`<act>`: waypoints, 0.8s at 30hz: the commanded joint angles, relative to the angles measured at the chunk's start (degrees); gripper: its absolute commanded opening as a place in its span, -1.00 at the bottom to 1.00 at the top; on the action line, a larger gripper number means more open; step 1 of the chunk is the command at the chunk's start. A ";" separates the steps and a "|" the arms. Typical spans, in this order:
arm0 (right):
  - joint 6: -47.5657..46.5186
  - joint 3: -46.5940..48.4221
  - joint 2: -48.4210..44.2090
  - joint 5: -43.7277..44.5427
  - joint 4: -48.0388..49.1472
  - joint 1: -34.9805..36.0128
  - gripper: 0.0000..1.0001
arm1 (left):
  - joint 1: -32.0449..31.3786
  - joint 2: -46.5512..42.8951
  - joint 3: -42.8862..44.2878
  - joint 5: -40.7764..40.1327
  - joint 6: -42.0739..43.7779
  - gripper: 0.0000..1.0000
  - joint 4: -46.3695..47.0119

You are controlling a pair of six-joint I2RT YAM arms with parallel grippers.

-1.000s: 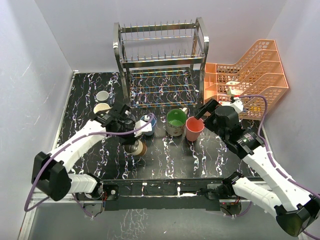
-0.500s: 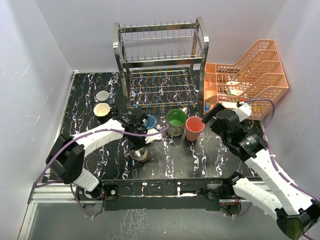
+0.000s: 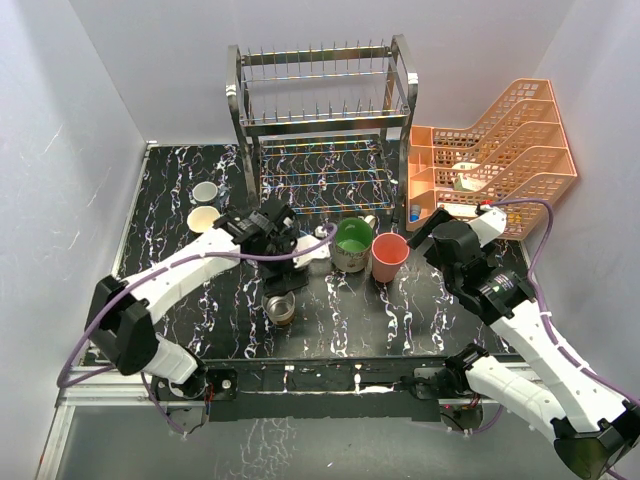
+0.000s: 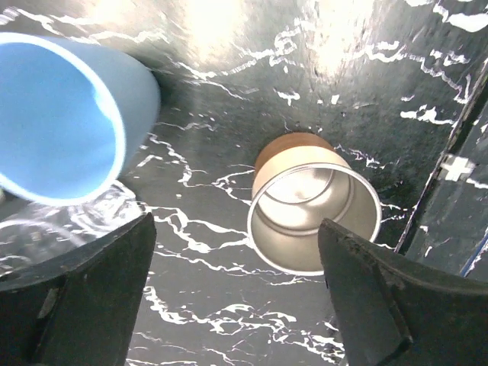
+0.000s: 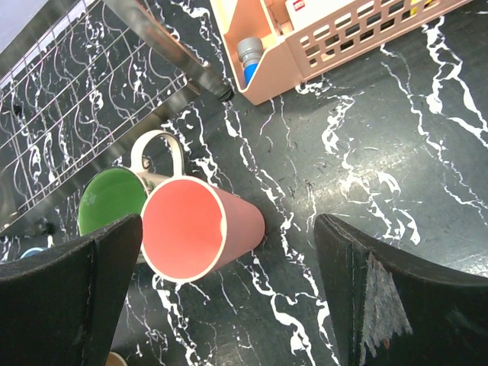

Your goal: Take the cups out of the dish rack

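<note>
trays (image 5: 343, 32) hold a small blue bottle (image 5: 249, 67), mug (image 5: 114, 200) and pink tumbler (image 5: 200, 229) nearby

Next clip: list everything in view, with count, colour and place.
dish rack: one, steel, back centre, no cups seen in it
orange trays: one stack, right of rack
white cup: one, back left
cream cup: one, just nearer
blue cup: one, by left gripper
clear glass: one, beside blue cup
brown cup: one, front centre
green-lined mug: one, cream, before rack
salmon tumbler: one, right of mug
table: black marbled
left gripper: open
right gripper: open, right of tumbler
</note>
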 commanded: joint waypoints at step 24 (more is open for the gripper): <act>-29.92 -31.25 0.56 28.71 55.79 -5.13 0.96 | 39.28 -35.53 -33.71 1.29 -13.73 0.94 40.09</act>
